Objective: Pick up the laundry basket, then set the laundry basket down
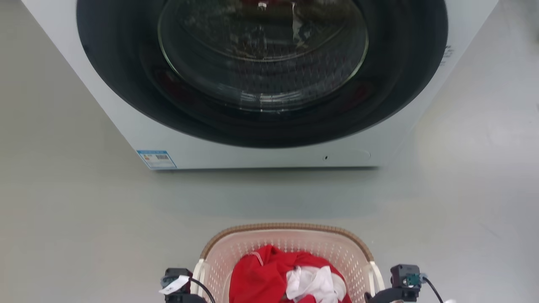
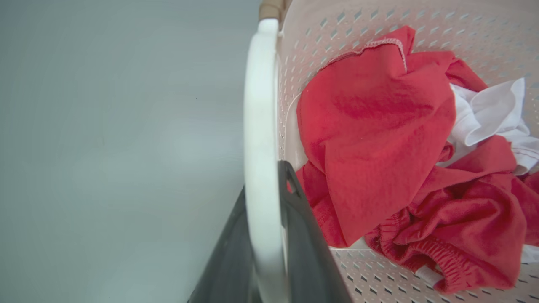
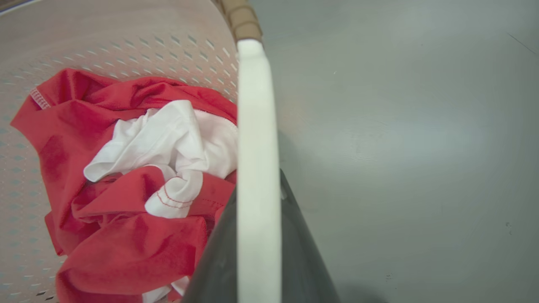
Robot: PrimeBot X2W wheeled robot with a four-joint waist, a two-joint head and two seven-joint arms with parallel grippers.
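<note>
Gripping from both sides, your robot held the laundry basket by its white loop handles in front of a washing machine. In the left wrist view, your left gripper had its two dark fingers pressed against either side of the left handle, the white band running up between them and on past the fingertips to the brown rim. Your right gripper showed the same hold in the right wrist view: a dark finger on each side of the right handle, closed on it, with the handle reaching beyond the tips. Inside the basket, on the inner side of each pair of fingers, lay a crumpled red garment with a white garment bunched against it; the red cloth came right up beside the left gripper's inner finger. On the outer side of each pair of fingers there was grey floor. From the head view, the basket sat between the two grippers, and ahead of the fingertips, well apart across the floor, stood the machine with its round dark door and a small blue-edged label at a lower corner. You could not tell from these views whether the basket's base touched the floor.
</note>
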